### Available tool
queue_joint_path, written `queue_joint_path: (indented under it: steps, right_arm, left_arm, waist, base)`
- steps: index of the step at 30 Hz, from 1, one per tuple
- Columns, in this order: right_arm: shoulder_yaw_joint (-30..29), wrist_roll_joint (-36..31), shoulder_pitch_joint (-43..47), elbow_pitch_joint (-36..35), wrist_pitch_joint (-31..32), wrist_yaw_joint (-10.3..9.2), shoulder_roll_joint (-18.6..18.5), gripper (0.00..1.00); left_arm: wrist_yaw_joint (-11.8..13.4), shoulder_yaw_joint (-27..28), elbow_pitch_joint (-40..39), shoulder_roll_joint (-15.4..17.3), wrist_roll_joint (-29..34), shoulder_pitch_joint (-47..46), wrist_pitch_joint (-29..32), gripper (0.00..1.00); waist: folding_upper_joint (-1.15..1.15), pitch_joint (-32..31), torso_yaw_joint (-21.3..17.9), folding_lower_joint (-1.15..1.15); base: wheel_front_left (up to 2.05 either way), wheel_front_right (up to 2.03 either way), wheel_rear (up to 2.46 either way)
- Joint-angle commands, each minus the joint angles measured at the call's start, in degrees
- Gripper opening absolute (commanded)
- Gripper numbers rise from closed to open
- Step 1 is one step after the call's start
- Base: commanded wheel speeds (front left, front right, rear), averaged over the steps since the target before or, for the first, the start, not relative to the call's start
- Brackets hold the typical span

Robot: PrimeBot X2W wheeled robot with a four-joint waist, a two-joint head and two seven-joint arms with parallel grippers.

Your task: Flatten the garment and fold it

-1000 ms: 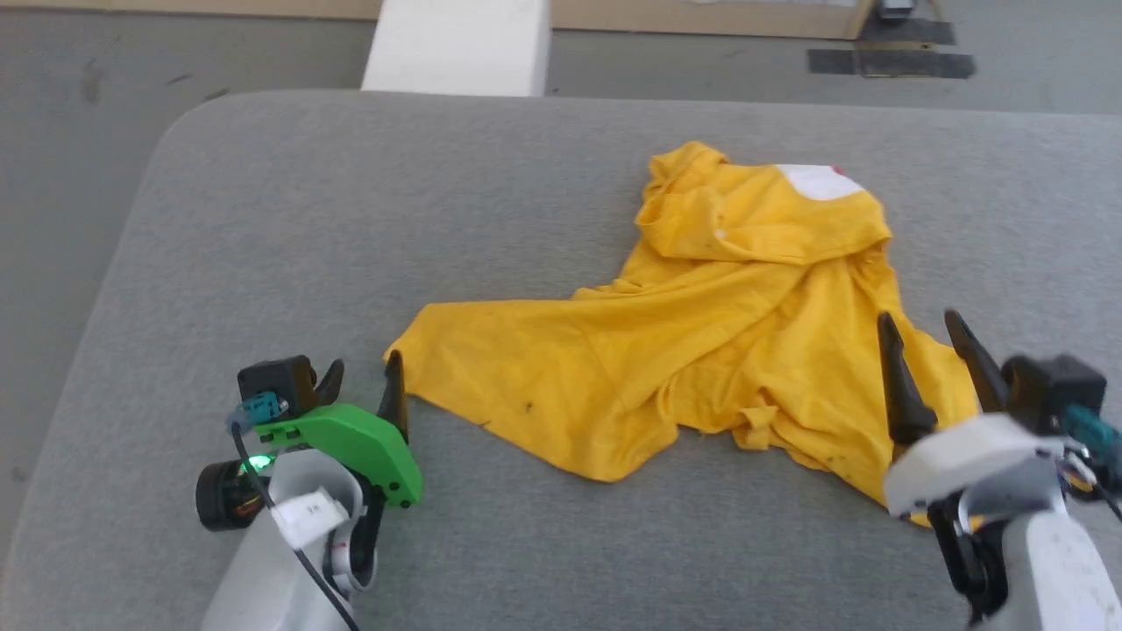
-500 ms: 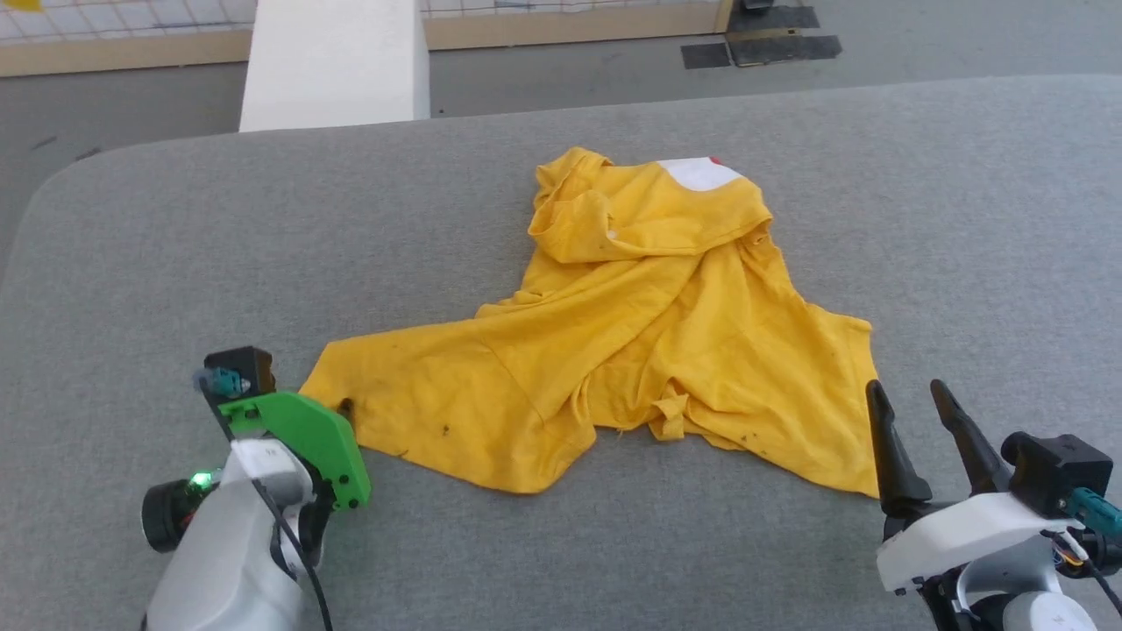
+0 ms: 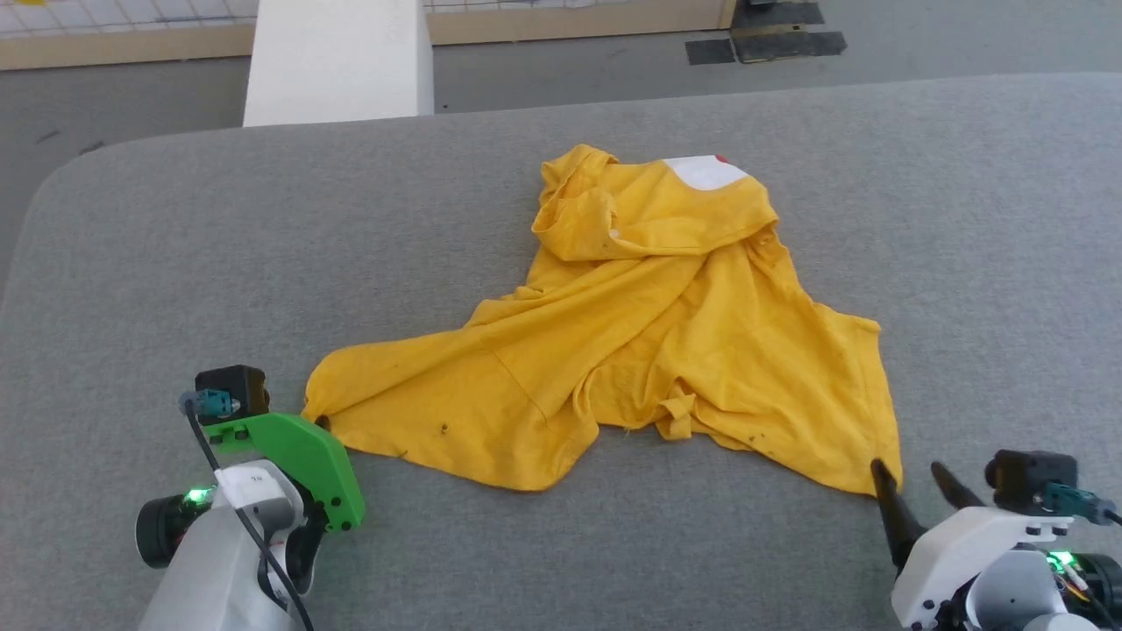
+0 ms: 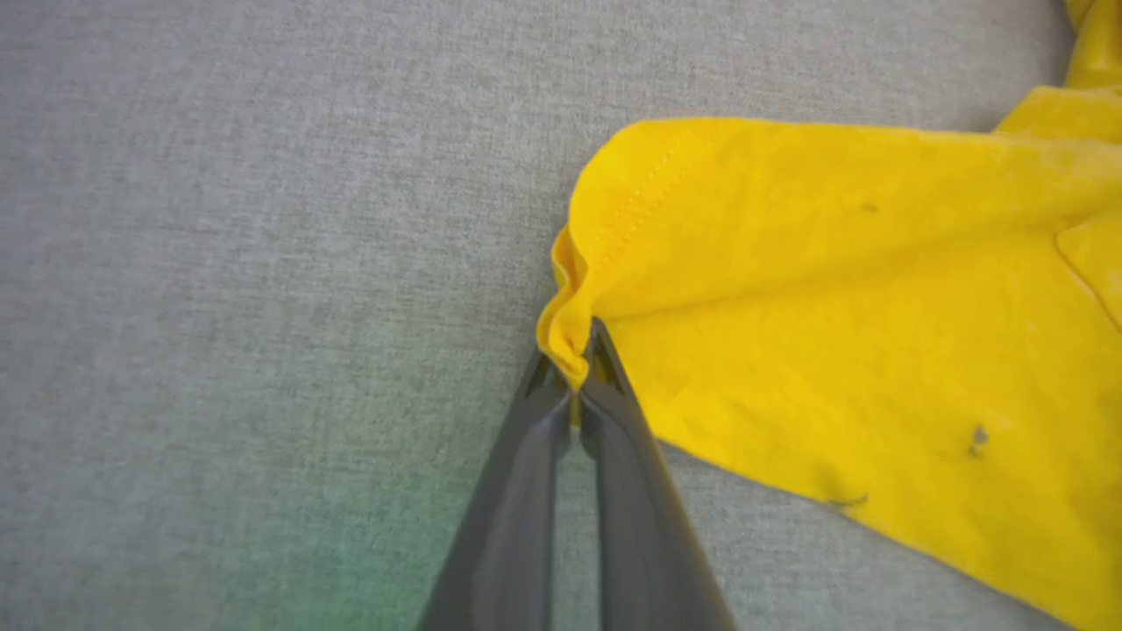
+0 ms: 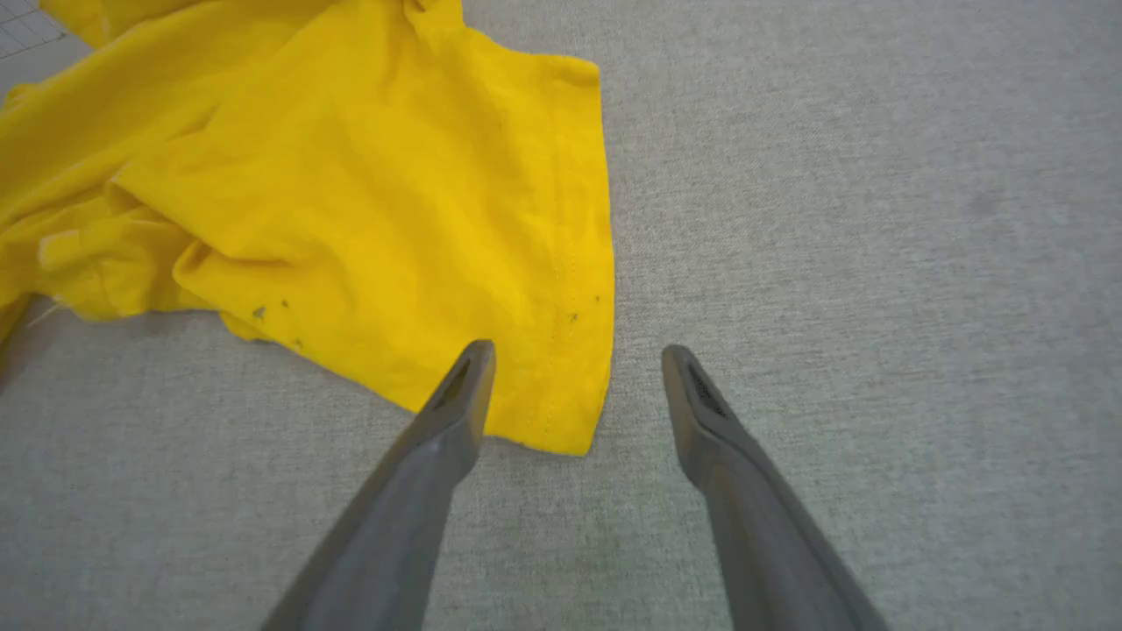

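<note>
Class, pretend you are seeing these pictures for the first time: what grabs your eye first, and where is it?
A bright yellow T-shirt lies crumpled in the middle of a grey table, with a white patch showing at its far edge. At the shirt's near left corner the left hand is pinched shut on the hem, while the right hand is open at the near right corner.
</note>
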Motion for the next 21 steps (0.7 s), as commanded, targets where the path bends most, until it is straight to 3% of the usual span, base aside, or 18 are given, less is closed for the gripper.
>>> queue_joint_path:
  steps: [1, 10, 11, 12, 13, 15, 21]
  right_arm:
    - [-0.3, 0.1, -0.5, 0.6, 1.9, -0.08, 0.1, 1.0]
    - [0.1, -2.7, -3.1, 3.5, 17.1, -0.08, 0.1, 1.0]
    - [0.4, -2.7, -3.2, 3.4, 18.2, -0.08, 0.1, 0.65]
    - [0.9, -2.8, -3.2, 3.4, 19.6, -0.08, 0.1, 0.39]
    - [1.1, -3.2, -3.2, 3.2, 20.8, -0.08, 0.1, 0.2]
    - [1.4, -3.7, -3.1, 2.4, 23.0, -0.08, 0.1, 0.0]
    - [1.0, -3.8, -2.9, -2.7, 26.9, -0.08, 0.1, 0.0]
  left_arm:
    - [0.4, 0.0, 0.4, 0.4, -0.1, 1.9, 0.2, 0.0]
    - [-1.0, -1.1, -1.3, -0.7, -1.3, 1.9, -0.4, 0.0]
    - [-1.1, -1.2, -1.3, -0.8, -1.3, 1.9, -0.5, 0.0]
    - [-1.2, -1.3, -1.2, -0.9, -1.4, 1.9, -0.5, 0.0]
    - [-1.2, -1.3, -1.2, -0.9, -1.4, 1.8, -0.6, 0.0]
    - [-1.5, -1.6, -1.1, -0.9, -1.5, 1.9, -0.6, 0.0]
    - [-2.7, -2.1, -1.7, -0.1, -1.9, 2.2, -0.4, 0.0]
  waist:
    - [0.0, 0.1, 1.2, 0.0]
    - [0.0, 0.9, 3.8, 0.0]
    - [0.0, 0.9, 3.9, 0.0]
    - [0.0, 0.9, 4.0, 0.0]
    - [0.0, 0.9, 4.0, 0.0]
    - [0.0, 0.9, 4.0, 0.0]
    - [0.0, 0.1, 3.5, 0.0]
  base:
    - [0.0, 0.0, 0.0]
    - [0.0, 0.0, 0.0]
    - [0.0, 0.0, 0.0]
    - [0.0, 0.0, 0.0]
    - [0.0, 0.0, 0.0]
    - [0.0, 0.0, 0.0]
    - [0.0, 0.0, 0.0]
